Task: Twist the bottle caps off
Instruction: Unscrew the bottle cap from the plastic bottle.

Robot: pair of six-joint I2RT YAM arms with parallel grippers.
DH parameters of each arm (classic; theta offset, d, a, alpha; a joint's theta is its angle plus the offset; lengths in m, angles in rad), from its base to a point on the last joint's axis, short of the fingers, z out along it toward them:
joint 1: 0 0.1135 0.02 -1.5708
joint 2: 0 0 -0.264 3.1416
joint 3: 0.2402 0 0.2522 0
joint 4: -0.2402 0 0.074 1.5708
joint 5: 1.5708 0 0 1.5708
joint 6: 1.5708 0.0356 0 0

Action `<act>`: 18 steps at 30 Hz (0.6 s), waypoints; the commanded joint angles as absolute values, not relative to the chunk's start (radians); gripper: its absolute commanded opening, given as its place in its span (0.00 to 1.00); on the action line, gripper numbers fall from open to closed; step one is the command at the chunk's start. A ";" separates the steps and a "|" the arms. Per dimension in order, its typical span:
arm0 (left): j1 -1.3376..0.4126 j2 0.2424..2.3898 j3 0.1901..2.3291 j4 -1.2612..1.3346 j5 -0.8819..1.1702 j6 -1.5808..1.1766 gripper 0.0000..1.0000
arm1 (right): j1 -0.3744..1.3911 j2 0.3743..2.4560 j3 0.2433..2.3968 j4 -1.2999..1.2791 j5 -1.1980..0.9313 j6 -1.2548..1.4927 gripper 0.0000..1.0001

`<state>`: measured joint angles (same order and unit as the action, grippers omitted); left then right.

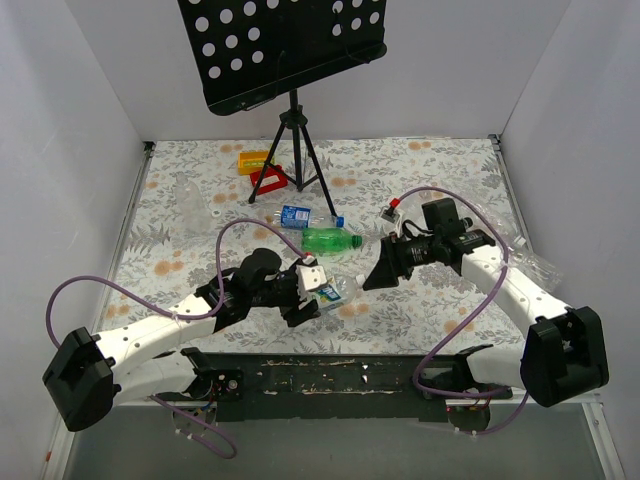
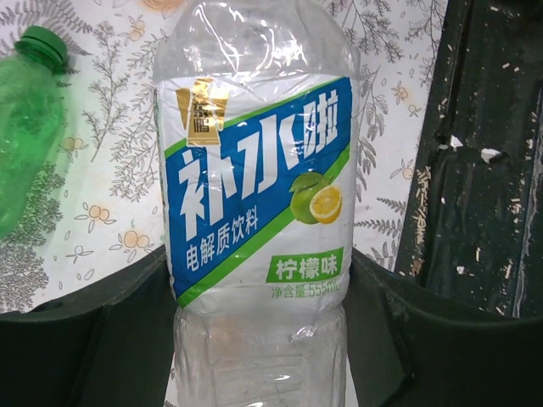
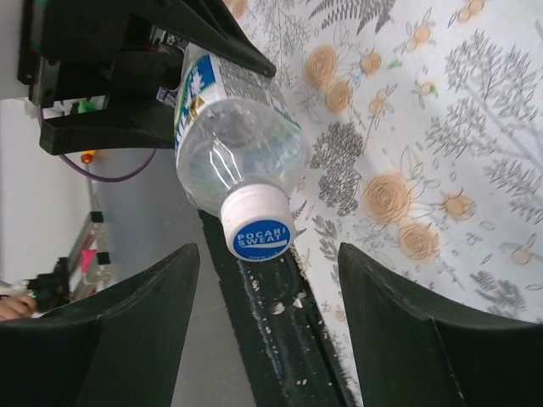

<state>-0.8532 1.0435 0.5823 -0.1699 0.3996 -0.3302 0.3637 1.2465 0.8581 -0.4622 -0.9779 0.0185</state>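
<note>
Left claw [image 1: 308, 288] was clamped across the middle of the clear plastic drink bottle [image 2: 254, 195] with the blue, white and green label, one finger on each side of the lower label. It held the bottle roughly level, neck pointing towards the other arm. Right claw [image 3: 267, 254] faced that neck end-on with its jaws standing apart, one on each side of the small white screw cap [image 3: 257, 229] with the blue printed top, and neither finger touched it. That cap sat on the bottle's neck, not yet off as far as I could see. I judged the bottle empty and so light. Its thin, creased wall looked soft enough to buckle, or to turn inside a slack hold once the cap was twisted, so the mid-body grip needed to be firm without crushing. The cap looked hard, small and smooth on top, so I would take it by its side wall, square on and at full depth, since a hold near the rim could slip off. A green plastic bottle [image 1: 330, 240] with a green screw cap [image 2: 42, 47] lay just beyond the held bottle, apart from it.
</note>
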 commanded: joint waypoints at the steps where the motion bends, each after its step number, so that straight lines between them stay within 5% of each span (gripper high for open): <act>1: -0.857 1.023 0.583 -0.104 0.370 -0.336 0.00 | 0.387 1.235 0.827 -0.376 -0.999 0.143 0.73; 18: -0.857 1.035 0.572 -0.097 0.391 -0.345 0.00 | 0.391 1.246 0.854 -0.324 -1.045 0.178 0.62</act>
<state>-0.8532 1.0439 0.5800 -0.1249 0.3851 -0.3447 0.3939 1.2716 0.8219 -0.3771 -1.0206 0.1574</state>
